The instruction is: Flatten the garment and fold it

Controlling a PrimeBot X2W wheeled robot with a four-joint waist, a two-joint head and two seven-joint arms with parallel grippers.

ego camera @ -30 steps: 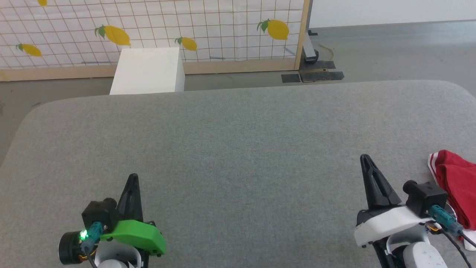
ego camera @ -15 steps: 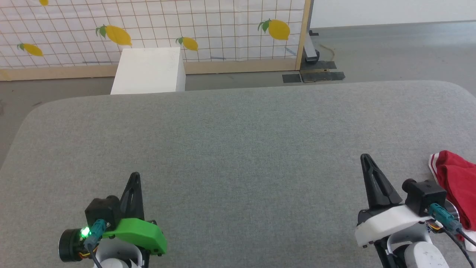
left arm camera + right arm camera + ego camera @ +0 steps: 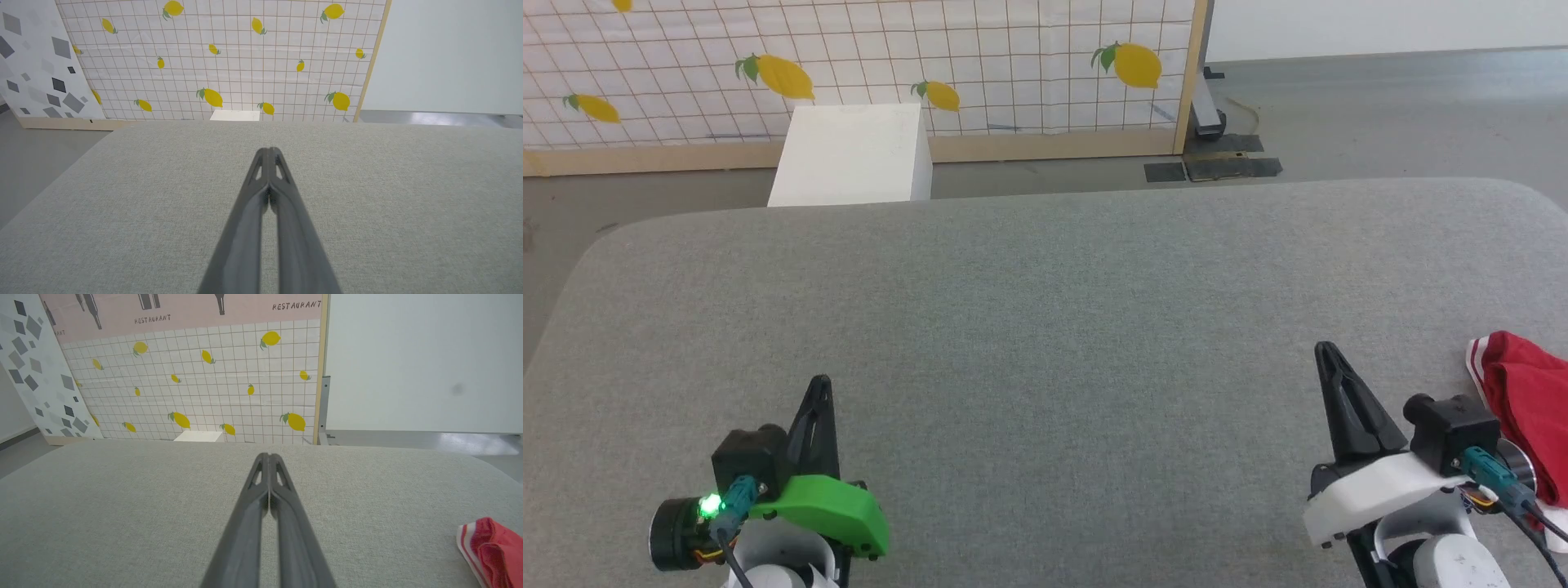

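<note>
The garment (image 3: 1529, 404) is a crumpled red heap with a red-and-white striped edge, lying at the right edge of the grey padded surface (image 3: 1045, 327); part of it runs out of frame. It also shows at the lower right of the right wrist view as the garment (image 3: 494, 549). My right gripper (image 3: 1325, 349) is shut and empty, just left of the heap and apart from it. My left gripper (image 3: 820, 384) is shut and empty near the front left. Both wrist views show the tips pressed together: left gripper (image 3: 269, 150), right gripper (image 3: 269, 455).
A white box (image 3: 852, 155) stands on the floor beyond the far edge of the surface. Behind it is a lemon-print grid panel (image 3: 980, 65) in a wooden frame, with a metal stand foot (image 3: 1207, 122) at its right end. Grey floor lies around.
The whole head view has shifted slightly, so the camera moved. Both grippers stay shut and the garment lies where it was.
</note>
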